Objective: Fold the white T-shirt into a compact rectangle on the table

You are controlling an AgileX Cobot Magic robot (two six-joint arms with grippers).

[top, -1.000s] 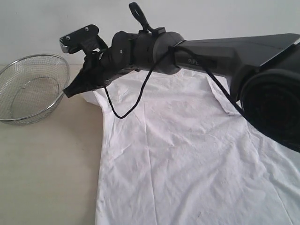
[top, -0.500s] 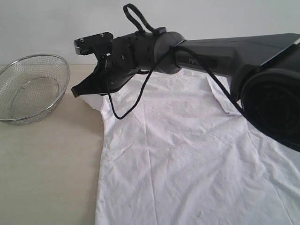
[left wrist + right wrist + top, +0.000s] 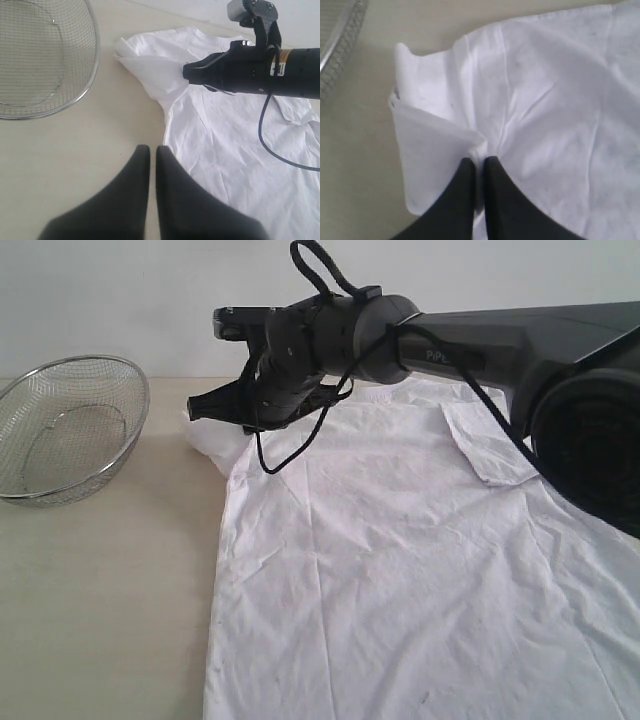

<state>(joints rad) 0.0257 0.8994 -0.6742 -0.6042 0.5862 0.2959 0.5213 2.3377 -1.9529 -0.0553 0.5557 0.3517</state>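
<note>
The white T-shirt (image 3: pixel 400 570) lies spread on the table (image 3: pixel 100 590), plain side up; no red lettering or orange tag shows. My right arm reaches across to its far left sleeve (image 3: pixel 215 445). The right gripper (image 3: pixel 196 408) is shut on a pinch of that sleeve's cloth (image 3: pixel 430 150), which bunches between the fingertips (image 3: pixel 477 162). The sleeve is lifted and partly doubled over. The opposite sleeve (image 3: pixel 485 445) lies folded onto the body. My left gripper (image 3: pixel 150 149) is shut and empty, hovering over bare table beside the shirt's side edge (image 3: pixel 170 125).
A silver wire-mesh bowl (image 3: pixel 65 430) sits on the table left of the shirt, close to the held sleeve (image 3: pixel 150 70). A black cable (image 3: pixel 290 450) hangs from the right arm over the shirt. A pale wall stands behind the table.
The right gripper has moved rightward and away from the mesh bowl, dragging the pinched sleeve with it toward the shirt's body. The wrist has rotated flatter.
</note>
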